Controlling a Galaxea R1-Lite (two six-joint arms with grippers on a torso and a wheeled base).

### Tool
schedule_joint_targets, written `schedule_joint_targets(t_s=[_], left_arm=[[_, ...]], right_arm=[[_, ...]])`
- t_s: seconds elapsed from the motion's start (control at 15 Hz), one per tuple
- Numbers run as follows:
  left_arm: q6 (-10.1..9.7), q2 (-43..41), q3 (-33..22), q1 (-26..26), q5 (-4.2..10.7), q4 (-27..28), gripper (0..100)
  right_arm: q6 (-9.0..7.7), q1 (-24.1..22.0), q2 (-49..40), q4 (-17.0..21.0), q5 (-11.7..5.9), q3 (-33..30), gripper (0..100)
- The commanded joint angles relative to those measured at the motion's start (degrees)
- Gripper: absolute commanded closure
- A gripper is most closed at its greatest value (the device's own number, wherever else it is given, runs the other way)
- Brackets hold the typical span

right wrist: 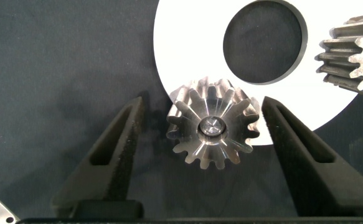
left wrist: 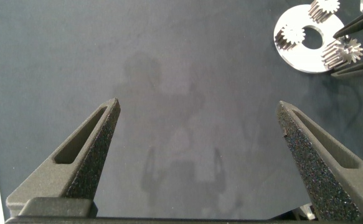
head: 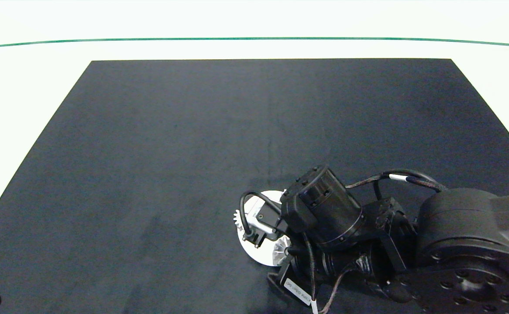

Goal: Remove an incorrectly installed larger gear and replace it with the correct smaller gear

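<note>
- We are seeing the right gripper (right wrist: 209, 134) sitting low over the white disc (right wrist: 187, 37), its jaws spread wide on either side of the larger gear (right wrist: 211, 126) without touching it; a dark gap is showing on each side of the teeth.
- The larger gear is standing on the disc's rim, its long teeth overhanging onto the dark surface (right wrist: 50, 56), with a small pin end showing in its centre.
- Just past it we are looking at the disc's round centre hole (right wrist: 265, 42), and beyond that a smaller gear (right wrist: 355, 56) that is being cut off by the picture's edge.
- From above, the right arm (head: 324, 213) is covering most of the disc (head: 261, 255); only slivers of white and a few gear teeth (head: 238, 218) are peeking out, so we cannot tell which gear those belong to.
- The left gripper (left wrist: 197, 158) is hovering well apart from the disc, jaws wide open over bare surface (left wrist: 169, 56).
- Far off in the left wrist view we are making out the disc (left wrist: 306, 59) with three gears (left wrist: 292, 36) on it and the right gripper's dark fingers (left wrist: 355, 25) around one; that view is too small for us to tell the gears' sizes apart.
</note>
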Motion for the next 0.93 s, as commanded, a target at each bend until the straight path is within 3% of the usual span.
schedule_joint_targets(t_s=[0.07,0.93], left_arm=[[0.06,-0.20,0.04,0.01,-0.01,0.11,0],[0.06,-0.46,0.39,0.01,-0.01,0.11,0]], right_arm=[[-0.09,0.05,-0.11,0.07,-0.09,-0.01,30],[-0.35,0.13,0.68,0.07,-0.71,0.61,55]])
